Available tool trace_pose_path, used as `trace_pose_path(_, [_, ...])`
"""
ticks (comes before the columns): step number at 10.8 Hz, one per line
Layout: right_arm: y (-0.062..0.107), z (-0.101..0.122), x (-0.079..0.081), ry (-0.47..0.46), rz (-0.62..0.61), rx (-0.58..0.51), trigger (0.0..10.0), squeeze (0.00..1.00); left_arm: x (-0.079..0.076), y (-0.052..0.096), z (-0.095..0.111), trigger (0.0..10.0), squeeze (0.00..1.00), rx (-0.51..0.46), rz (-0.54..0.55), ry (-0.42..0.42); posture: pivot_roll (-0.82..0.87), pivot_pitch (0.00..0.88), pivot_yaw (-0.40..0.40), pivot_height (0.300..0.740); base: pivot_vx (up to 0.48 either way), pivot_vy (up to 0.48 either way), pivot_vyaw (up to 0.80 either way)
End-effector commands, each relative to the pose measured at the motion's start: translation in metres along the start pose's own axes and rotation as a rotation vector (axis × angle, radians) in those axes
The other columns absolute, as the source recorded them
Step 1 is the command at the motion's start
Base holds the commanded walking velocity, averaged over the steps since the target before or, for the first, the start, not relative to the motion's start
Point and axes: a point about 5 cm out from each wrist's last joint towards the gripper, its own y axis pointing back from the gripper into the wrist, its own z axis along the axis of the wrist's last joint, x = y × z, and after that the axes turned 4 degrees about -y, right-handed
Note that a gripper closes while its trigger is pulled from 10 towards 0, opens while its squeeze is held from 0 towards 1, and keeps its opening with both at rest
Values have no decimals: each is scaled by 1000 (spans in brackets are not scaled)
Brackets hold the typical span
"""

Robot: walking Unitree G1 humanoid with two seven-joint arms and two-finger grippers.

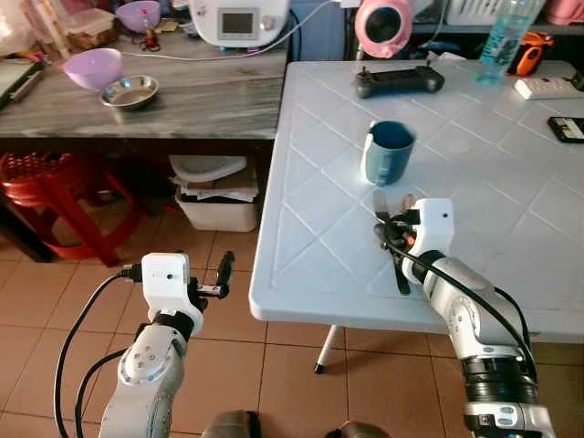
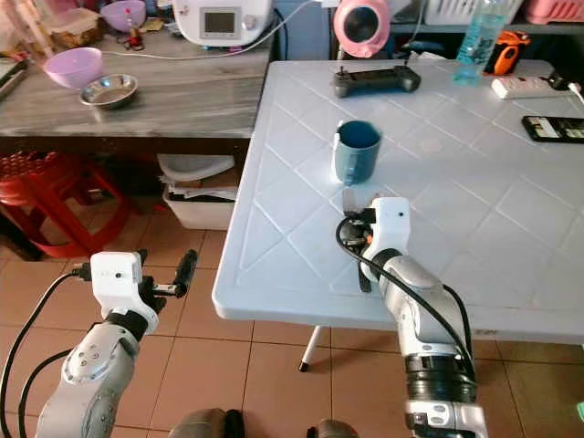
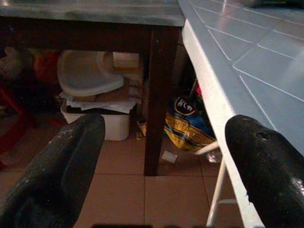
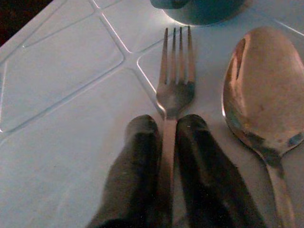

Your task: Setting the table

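Note:
A metal fork (image 4: 175, 80) lies on the white plastic table (image 1: 511, 192), tines toward a blue mug (image 1: 390, 151). My right gripper (image 4: 166, 124) rests on the tabletop, shut on the fork's handle, with a black finger pressed on each side. A metal spoon (image 4: 263, 90) lies flat just beside the fork, parallel to it and apart from the fingers. In the eye views the right gripper (image 1: 391, 228) sits near the table's front edge, a short way in front of the mug. My left gripper (image 3: 166, 137) hangs open and empty over the floor, left of the table's edge.
A game controller (image 1: 399, 82), a water bottle (image 1: 504, 36), a power strip (image 1: 547, 87) and a phone (image 1: 568, 128) sit at the table's far side. The wooden counter (image 1: 210, 100) to the left holds a purple bowl (image 1: 93, 67) and a steel bowl (image 1: 130, 91). A red stool (image 1: 55, 196) and a white bin (image 1: 217, 205) stand beneath it.

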Motion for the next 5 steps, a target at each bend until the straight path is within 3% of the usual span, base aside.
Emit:
trace_pose_path(1, [-3, -49, 8, -55, 35, 237, 0, 0, 1, 2, 1, 10000, 0, 5, -3, -8, 46, 90, 67, 740, 0, 0, 0])
trace_pose_path(5, [-3, -47, 21, -175, 70, 242, 0, 0, 3, 3, -3, 10000, 0, 27, 12, -2, 44, 95, 68, 740, 0, 0, 0])
